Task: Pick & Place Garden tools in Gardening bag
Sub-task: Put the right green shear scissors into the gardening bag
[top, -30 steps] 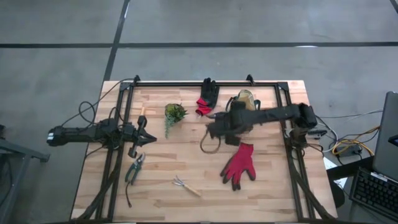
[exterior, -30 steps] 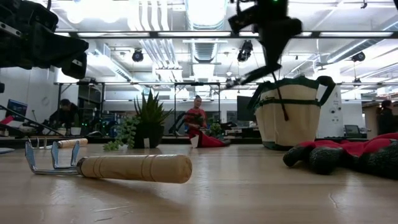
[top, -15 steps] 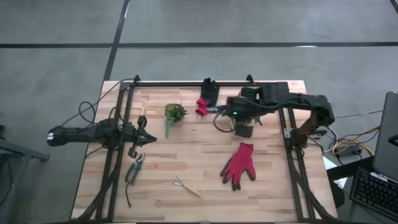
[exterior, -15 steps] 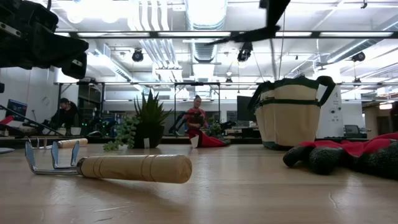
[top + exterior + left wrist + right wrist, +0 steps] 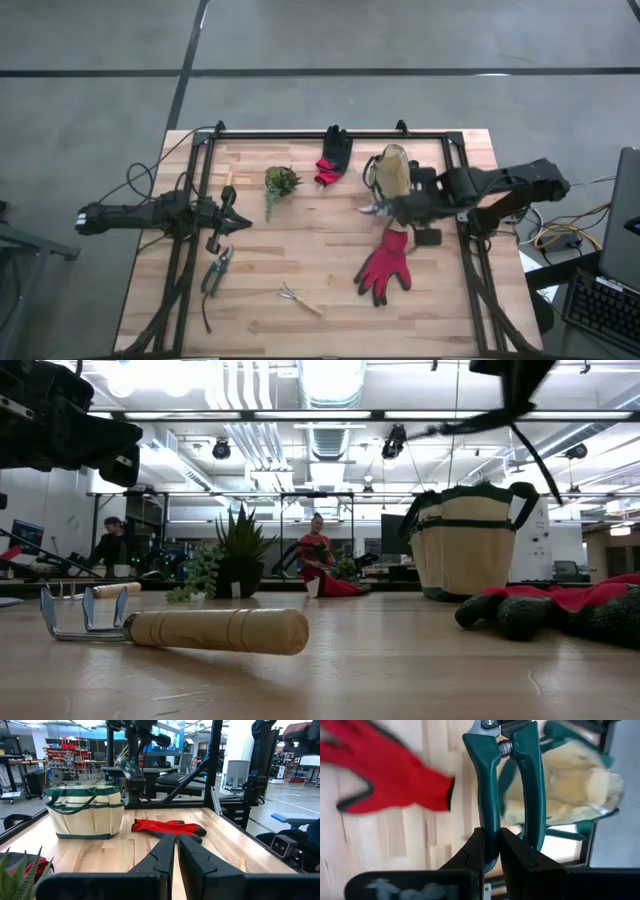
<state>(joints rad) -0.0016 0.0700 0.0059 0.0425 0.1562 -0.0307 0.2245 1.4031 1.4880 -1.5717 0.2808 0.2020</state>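
Observation:
My right gripper (image 5: 405,210) is shut on the green-handled pruners (image 5: 512,780), in the air just at the near side of the beige gardening bag (image 5: 395,172), which stands upright on its base (image 5: 470,540). The red glove (image 5: 385,265) lies flat nearer the table's near edge. The black-and-red glove (image 5: 333,155) lies at the far edge. The dark-handled pruners (image 5: 215,272) and the hand fork (image 5: 300,298) lie at the near left. My left gripper (image 5: 235,215) is shut and empty, at the left above the table. My right gripper pinches one green handle (image 5: 487,822) of the pruners between its two fingers, near that handle's free end. The other handle (image 5: 532,805) stands free beside it. The fingers come from the table's right, in line with the pruners, whose blades (image 5: 372,208) point left. The pruners are clear of the table.
A small leafy plant (image 5: 282,182) stands left of the middle. A black frame (image 5: 330,135) runs along the table's far edge and both sides. There is bare wood between the plant and the bag. People show in the room behind, in the low view.
My right gripper has carried the green-handled pruners up and toward the table's right edge, to the bag's near side. It stays shut on them. The bag, the gloves and my left arm have kept still.

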